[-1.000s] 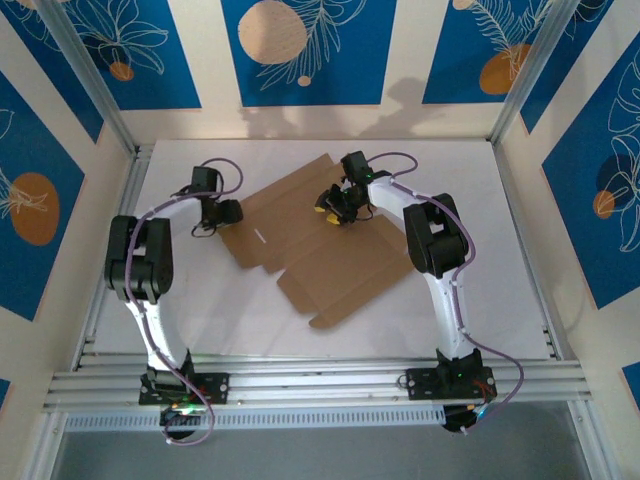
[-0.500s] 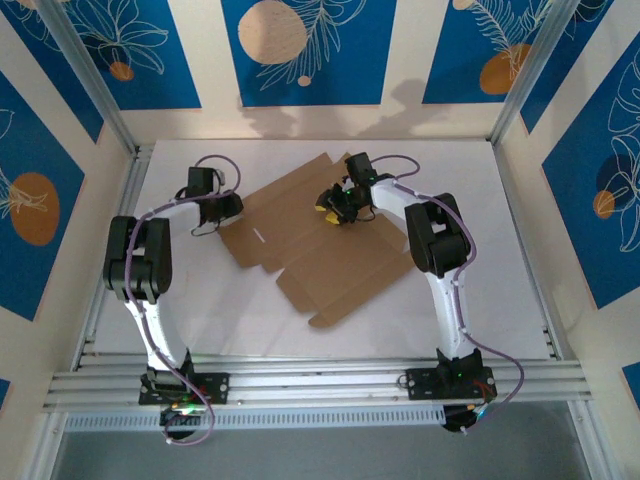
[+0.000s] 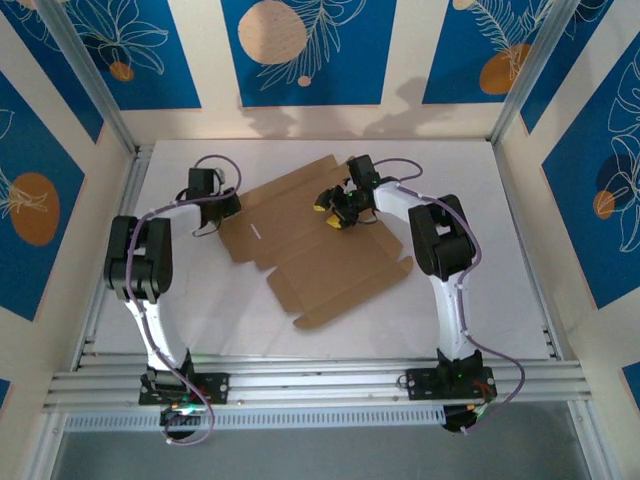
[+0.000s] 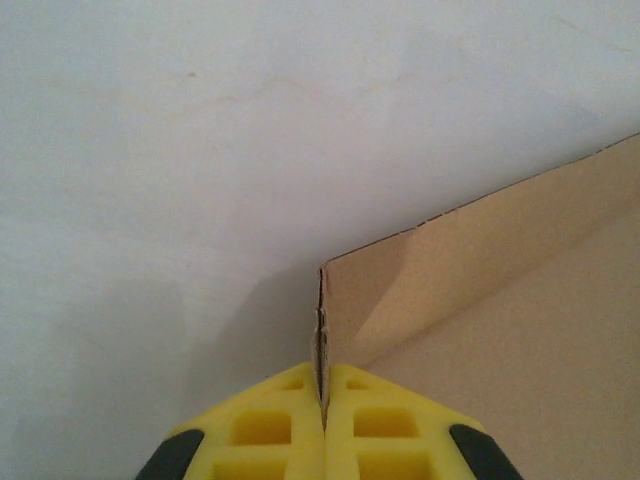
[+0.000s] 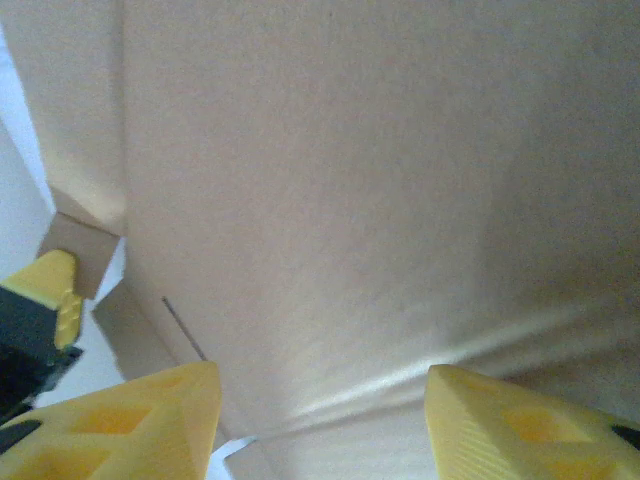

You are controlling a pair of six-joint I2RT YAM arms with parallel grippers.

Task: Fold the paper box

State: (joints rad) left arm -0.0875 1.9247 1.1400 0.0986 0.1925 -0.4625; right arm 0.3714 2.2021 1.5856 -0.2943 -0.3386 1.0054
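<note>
The paper box lies as a flat, creased brown cardboard sheet in the middle of the white table. My left gripper is at the sheet's left corner. In the left wrist view its yellow fingers are shut on a thin raised edge of the paper box, the jaws pressed together around the cardboard. My right gripper hovers over the sheet's back part. In the right wrist view it stands open, with the paper box close below and nothing between the fingers.
The white table has bare room to the right of and in front of the sheet. An aluminium rail runs along the near edge by the arm bases. Walls with blue panels stand on three sides.
My left gripper has closed on the sheet's left edge. The right gripper's jaws have opened wider. The sheet has shifted a little to the left.
</note>
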